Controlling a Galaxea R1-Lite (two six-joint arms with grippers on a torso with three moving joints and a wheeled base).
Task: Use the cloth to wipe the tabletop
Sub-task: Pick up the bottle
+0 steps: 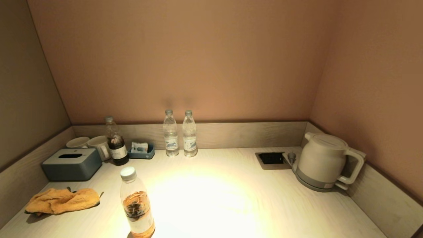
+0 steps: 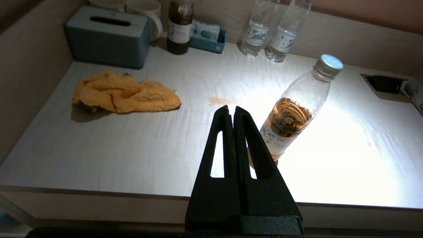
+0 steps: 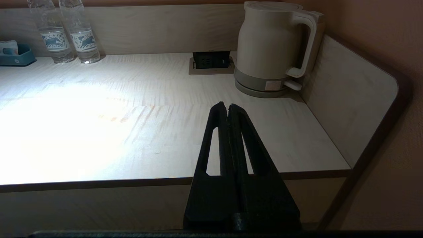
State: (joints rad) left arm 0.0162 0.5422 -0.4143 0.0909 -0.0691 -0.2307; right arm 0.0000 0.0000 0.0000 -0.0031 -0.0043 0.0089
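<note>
A crumpled orange cloth lies on the pale wooden tabletop at the front left; it also shows in the left wrist view. A small orange-brown stain marks the tabletop to the right of the cloth. My left gripper is shut and empty, held off the table's front edge, short of the cloth. My right gripper is shut and empty, held off the front edge on the right side. Neither gripper shows in the head view.
A tea bottle stands near the front, right of the cloth. A grey tissue box, two mugs, a dark bottle, a sachet tray and two water bottles line the back. A kettle and socket recess are at the right.
</note>
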